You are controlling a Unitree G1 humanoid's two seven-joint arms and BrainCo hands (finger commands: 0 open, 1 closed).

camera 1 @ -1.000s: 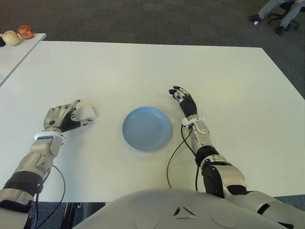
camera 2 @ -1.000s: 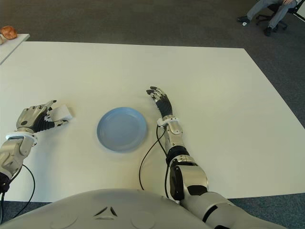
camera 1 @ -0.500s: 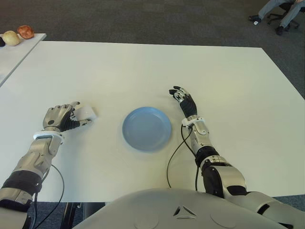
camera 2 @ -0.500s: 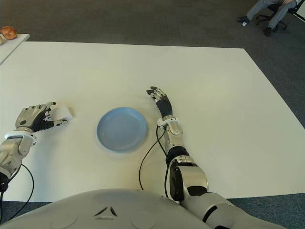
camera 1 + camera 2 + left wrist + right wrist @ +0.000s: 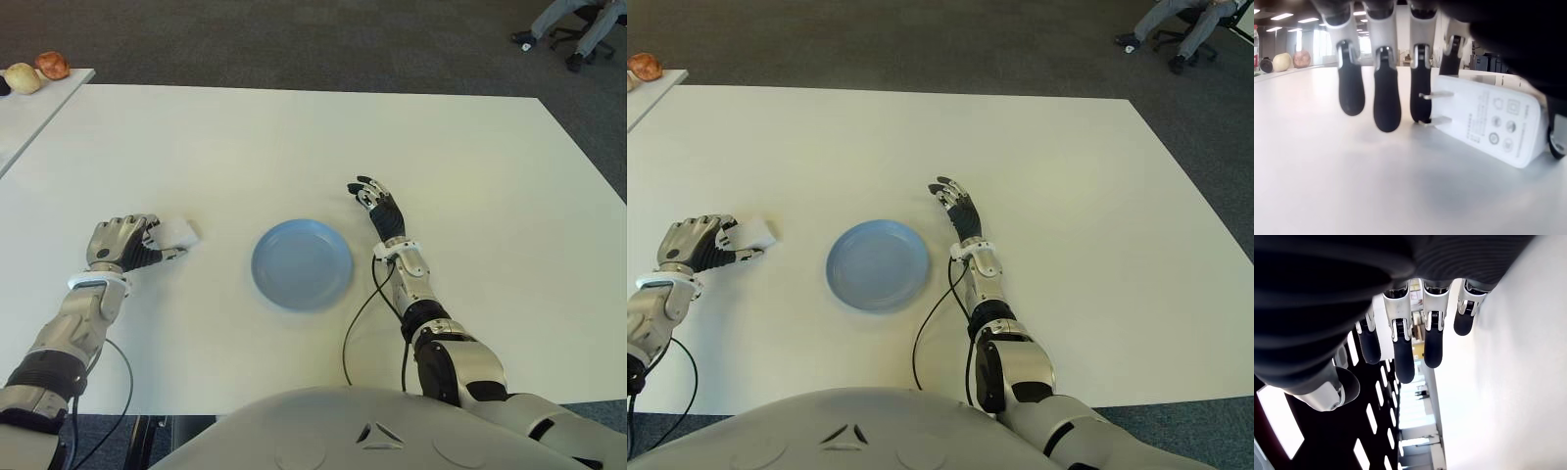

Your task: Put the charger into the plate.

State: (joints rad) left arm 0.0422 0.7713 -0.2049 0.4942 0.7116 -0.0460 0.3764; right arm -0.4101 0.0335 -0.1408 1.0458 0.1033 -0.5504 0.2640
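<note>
The white charger (image 5: pixel 177 233) lies flat on the white table (image 5: pixel 294 147), left of the blue plate (image 5: pixel 302 263). My left hand (image 5: pixel 123 242) has its fingers (image 5: pixel 1386 98) curled beside the charger's (image 5: pixel 1484 125) pronged end, with the thumb at its other end; the charger's underside still touches the table. My right hand (image 5: pixel 376 203) shows just right of the plate's far edge, fingers spread and holding nothing. The plate has nothing on it.
A second white table (image 5: pixel 29 108) at the far left carries a pale fruit (image 5: pixel 24 77) and a reddish one (image 5: pixel 53 65). A person's legs and an office chair (image 5: pixel 578 20) show at the far right, off the table. Cables trail from both forearms.
My left hand's fingers have curled down further beside the charger, which shifted slightly towards the hand. The right hand and plate have not moved.
</note>
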